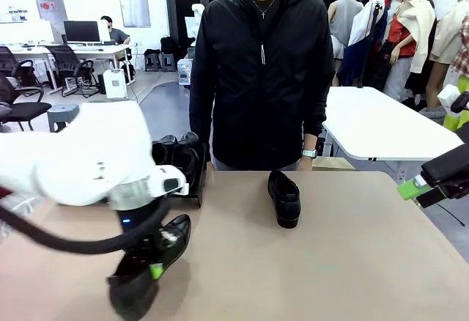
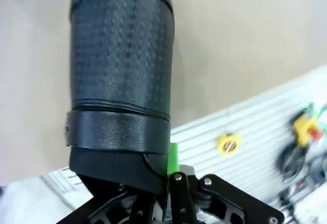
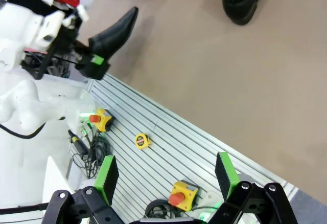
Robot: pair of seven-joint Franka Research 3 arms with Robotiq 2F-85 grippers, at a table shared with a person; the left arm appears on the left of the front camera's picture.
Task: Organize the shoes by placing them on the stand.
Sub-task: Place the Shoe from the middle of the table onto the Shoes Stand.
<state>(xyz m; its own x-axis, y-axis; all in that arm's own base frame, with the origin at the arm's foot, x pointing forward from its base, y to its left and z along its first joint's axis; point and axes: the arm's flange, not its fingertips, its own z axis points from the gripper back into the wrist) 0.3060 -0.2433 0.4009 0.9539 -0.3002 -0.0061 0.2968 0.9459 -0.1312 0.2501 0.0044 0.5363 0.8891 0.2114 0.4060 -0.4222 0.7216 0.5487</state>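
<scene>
Left gripper (image 1: 152, 264): pressed shut on the heel end of one shoe, low at the table's near left corner. The white arm above hides much of it.
Held shoe (image 1: 157, 259): black and glossy, tilted, with the toe pointing toward the far side. Whether it touches the table (image 1: 352, 262) is hard to tell. In the left wrist view its dotted upper and strap face the camera and cover the fingers, leaving one green pad (image 2: 172, 155) showing beside the heel.
Right gripper (image 3: 167, 175): jaws spread wide with nothing between them, at the table's right edge, well apart from every shoe.
Loose shoe (image 1: 284, 198): lies flat on the table near the middle, just in front of the person (image 1: 260, 72). The right wrist view cuts it off at the top.
Stand (image 1: 199, 185): black, at the far left of the table, partly hidden behind the left arm.
Shoes on the stand (image 1: 183, 152): dark shapes sitting close together. They look like two, but the exact count is unclear.
Person: stands at the far edge in a black jacket, with the hands mostly hidden behind the table edge and the stand.
</scene>
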